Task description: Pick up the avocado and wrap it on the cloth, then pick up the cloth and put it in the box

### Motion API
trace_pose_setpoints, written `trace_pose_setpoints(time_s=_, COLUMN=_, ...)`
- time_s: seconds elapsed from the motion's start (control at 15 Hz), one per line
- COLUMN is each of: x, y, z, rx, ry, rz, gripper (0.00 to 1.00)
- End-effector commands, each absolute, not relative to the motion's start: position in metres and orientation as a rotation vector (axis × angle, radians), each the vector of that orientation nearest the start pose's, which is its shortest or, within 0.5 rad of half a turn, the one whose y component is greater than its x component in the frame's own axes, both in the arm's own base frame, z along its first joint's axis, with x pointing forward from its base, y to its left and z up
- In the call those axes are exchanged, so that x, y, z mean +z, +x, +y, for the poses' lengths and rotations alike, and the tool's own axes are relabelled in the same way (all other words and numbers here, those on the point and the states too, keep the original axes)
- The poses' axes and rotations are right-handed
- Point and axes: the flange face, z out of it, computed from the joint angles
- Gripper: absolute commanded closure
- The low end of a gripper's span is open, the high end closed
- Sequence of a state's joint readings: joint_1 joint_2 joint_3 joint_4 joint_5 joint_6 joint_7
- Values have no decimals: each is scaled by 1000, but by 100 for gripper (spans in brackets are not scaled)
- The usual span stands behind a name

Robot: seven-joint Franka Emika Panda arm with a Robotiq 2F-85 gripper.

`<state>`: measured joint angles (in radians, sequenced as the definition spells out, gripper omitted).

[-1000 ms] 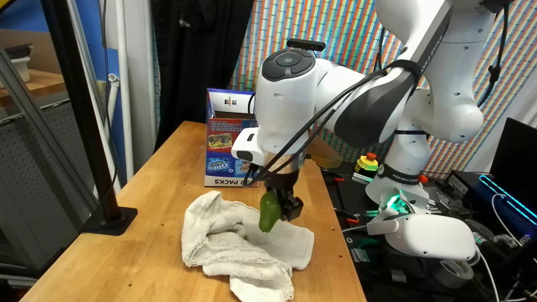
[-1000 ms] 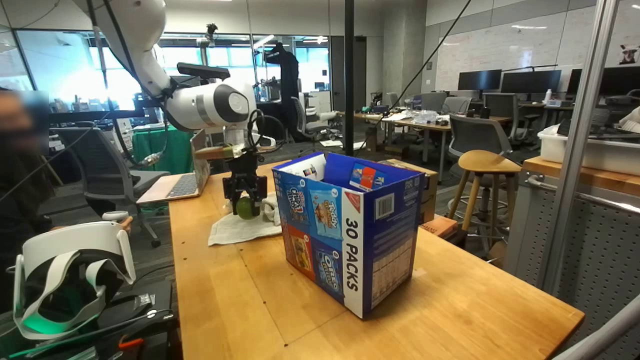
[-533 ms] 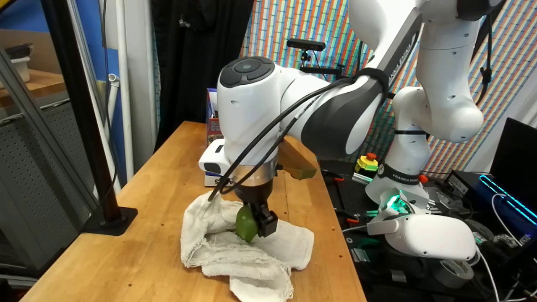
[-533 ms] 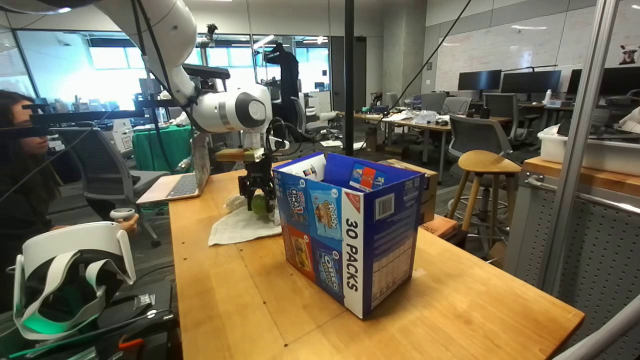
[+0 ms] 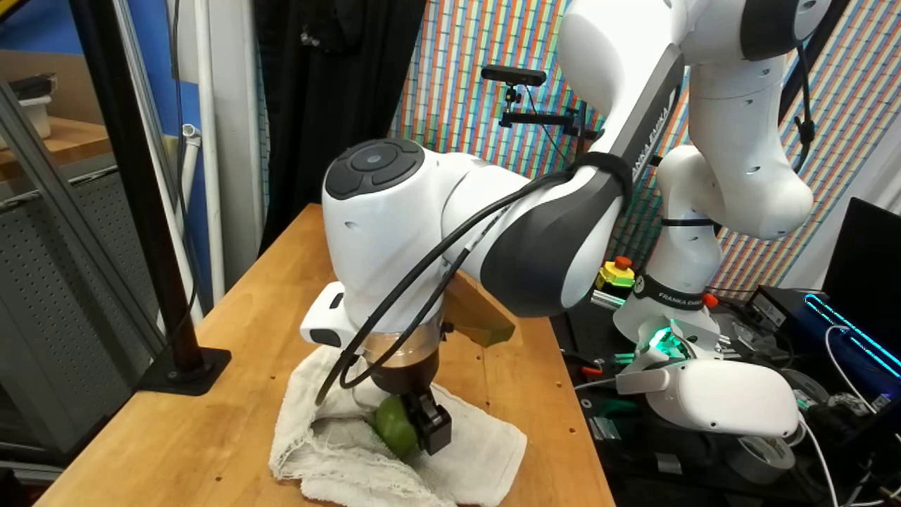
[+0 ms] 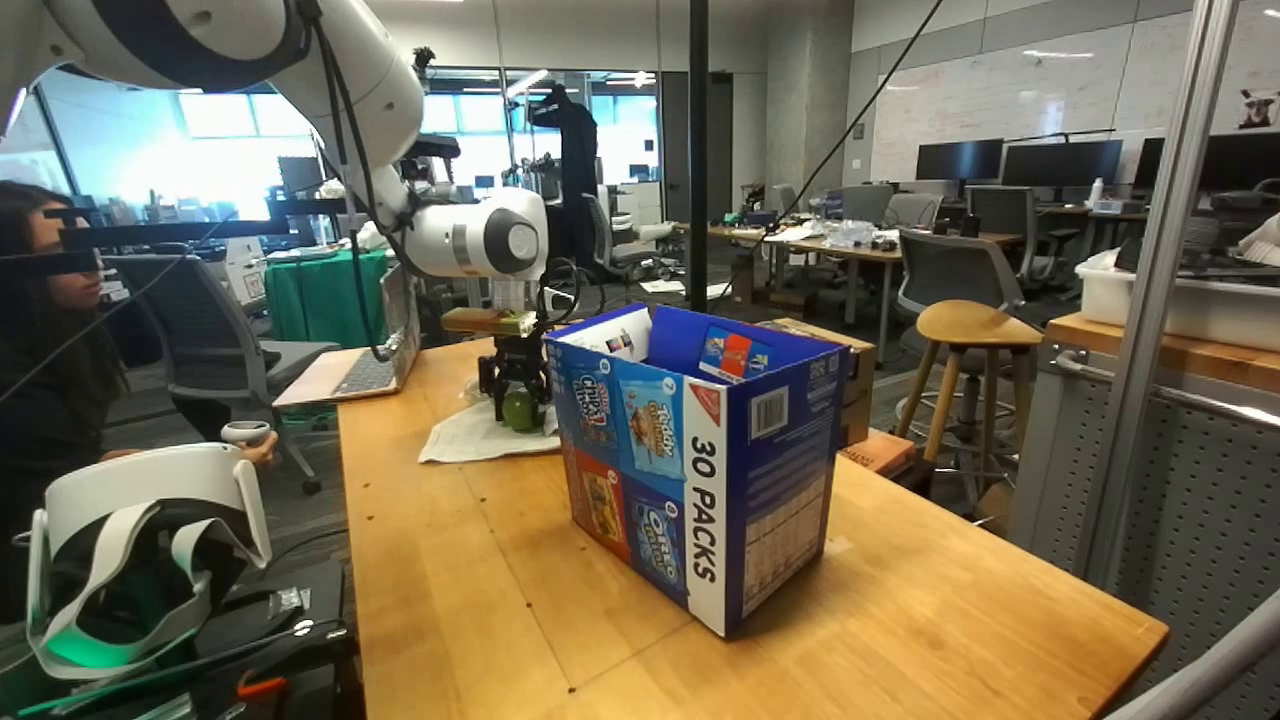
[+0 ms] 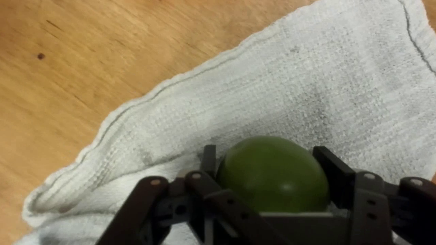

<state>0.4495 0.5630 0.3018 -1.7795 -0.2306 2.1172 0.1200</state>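
Came down since a second ago: avocado (image 5: 395, 426), and the cloth (image 5: 486, 451) scooted a bit too | gripper (image 7: 268, 162) has the avocado pinched from both sides, low over the cloth's folds, probably touching | guessing set-down step; next: let go gently, then fold cloth over | avocado's smooth, shiny green, roundish end showing

Windows (image 6: 220, 115) blown out; small highlight on avocado (image 7: 272, 175).

We have the arm (image 5: 545, 246) bent and angled low, wrist (image 5: 376, 246) slightly tilted, gripper (image 7: 270, 170) pointing down, its two fingers (image 7: 208, 160) spread partway and clamped in a grip.
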Motion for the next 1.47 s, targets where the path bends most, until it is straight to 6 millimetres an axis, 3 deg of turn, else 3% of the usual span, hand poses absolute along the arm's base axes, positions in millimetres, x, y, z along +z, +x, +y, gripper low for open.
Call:
trace_pose_setpoints(time_s=0.0, x=232, y=490, z=430, rx=277, ry=-2970, rz=-1182, gripper=53)
trace_pose_setpoints(time_s=0.07, x=234, y=491, z=428, rx=275, ry=-2976, rz=-1171, gripper=7)
trace_pose_setpoints(time_s=0.2, x=240, y=492, z=425, rx=263, ry=-2986, rz=-1155, gripper=1)
trace_pose_setpoints(time_s=0.67, x=275, y=473, z=395, rx=201, ry=-3055, rz=-1073, gripper=0)
trace_pose_setpoints(time_s=1.07, x=304, y=412, z=367, rx=152, ry=-3111, rz=-976, gripper=0)
trace_pose_setpoints(time_s=1.4, x=300, y=369, z=380, rx=129, ry=-3115, rz=-997, gripper=0)
